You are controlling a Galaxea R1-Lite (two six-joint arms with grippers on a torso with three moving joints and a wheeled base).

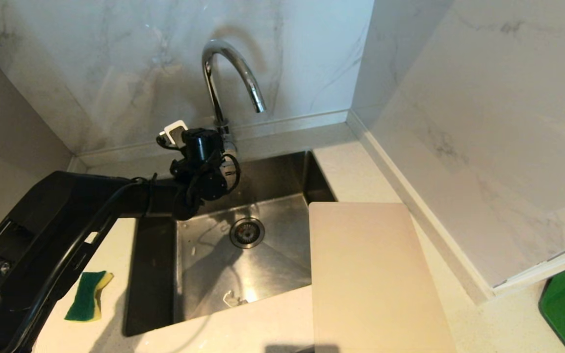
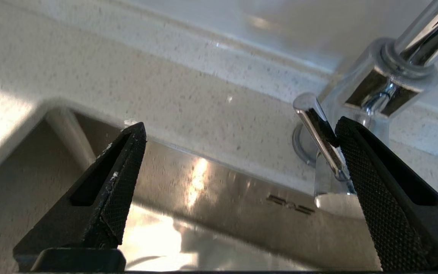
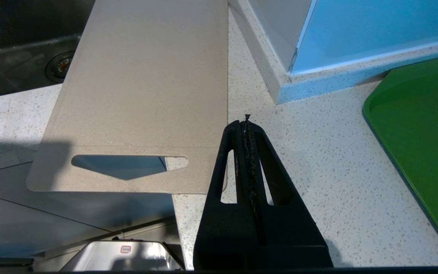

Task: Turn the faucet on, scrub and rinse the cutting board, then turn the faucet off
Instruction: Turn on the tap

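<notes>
Beside the faucet (image 1: 223, 73) base, my left gripper (image 2: 238, 133) gapes wide, one finger touching its thin lever (image 2: 319, 133): stiff, slick chrome, best nudged near the tip. Right of the faucet, the cutting board (image 1: 371, 274) waits.

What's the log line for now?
left claw open at faucet lever | right claw shut, parked | cutting board beside sink, dry
</notes>
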